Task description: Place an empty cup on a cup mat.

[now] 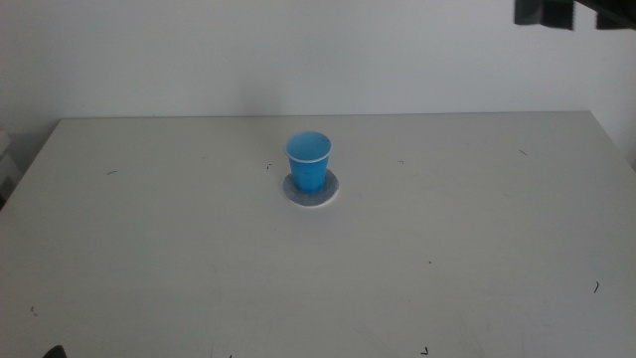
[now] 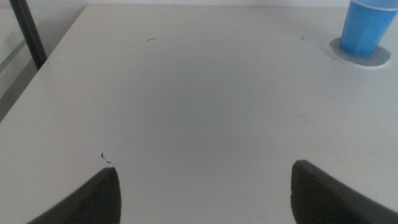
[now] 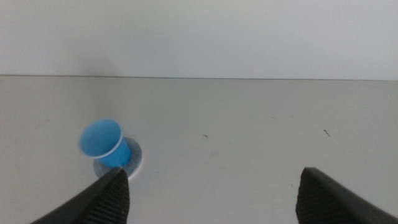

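Observation:
The bright blue cup (image 1: 309, 161) stands upright and empty on the round grey cup mat (image 1: 325, 194) at the table's middle, slightly towards the far side. The left wrist view shows the cup (image 2: 368, 28) on the mat (image 2: 373, 60) some way from my left gripper (image 2: 204, 171), which is open and empty low over the table near its front left. My right gripper (image 3: 212, 173) is open and empty, raised above the table's right side and well apart from the cup (image 3: 106, 143) and mat (image 3: 135, 159).
The white table (image 1: 447, 259) bears only small dark specks. A dark part of the right arm (image 1: 556, 12) shows at the top right. A dark post (image 2: 28, 34) stands beyond the table's left edge. A white wall lies behind.

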